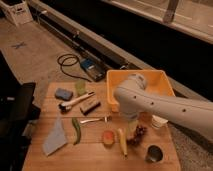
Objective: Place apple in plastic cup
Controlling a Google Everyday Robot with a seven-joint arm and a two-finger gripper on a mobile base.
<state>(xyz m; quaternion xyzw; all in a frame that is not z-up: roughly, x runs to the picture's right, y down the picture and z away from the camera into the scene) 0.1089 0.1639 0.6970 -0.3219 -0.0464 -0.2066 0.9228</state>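
The apple [108,137], small and orange-red, lies on the wooden table [45,160] near the front middle. The plastic cup [80,88], pale yellow-green, stands at the back left of the table beside a blue sponge [63,93]. My white arm [150,102] reaches in from the right, and my gripper [131,129] hangs down just right of the apple, over the banana [122,142] and the dark grapes [140,133]. The gripper is far from the cup and holds nothing that I can see.
A yellow bin [162,80] stands at the back right, partly behind the arm. A white paper cup [159,121] and a metal cup [154,153] stand at the right. A brush [75,102], dark block [90,105], utensil [94,119], green vegetable [76,131] and blue cloth [55,138] lie at the left.
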